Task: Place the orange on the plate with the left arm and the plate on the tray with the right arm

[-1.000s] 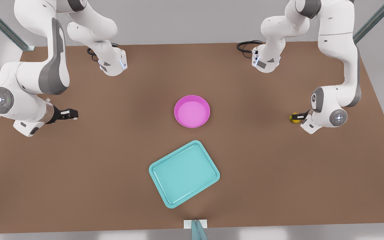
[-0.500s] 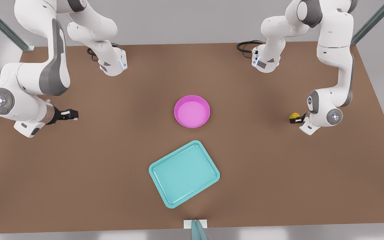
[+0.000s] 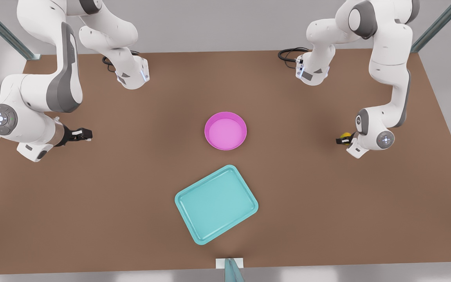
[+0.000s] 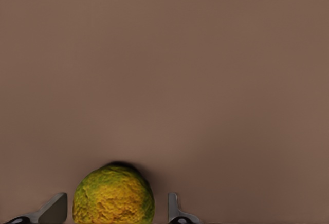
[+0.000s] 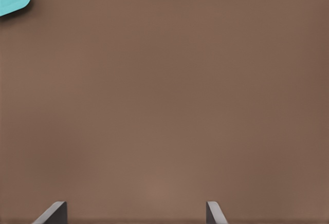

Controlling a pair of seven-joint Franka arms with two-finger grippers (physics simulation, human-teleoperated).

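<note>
Left gripper (image 3: 344,140) lower (orange (image 4: 113,195) between fingers)

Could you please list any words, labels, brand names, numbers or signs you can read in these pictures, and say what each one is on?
None: no readable text on the plate, the tray, the orange or the table.
Button symbols on the arms' round grey wrist caps: too small to read.
</note>
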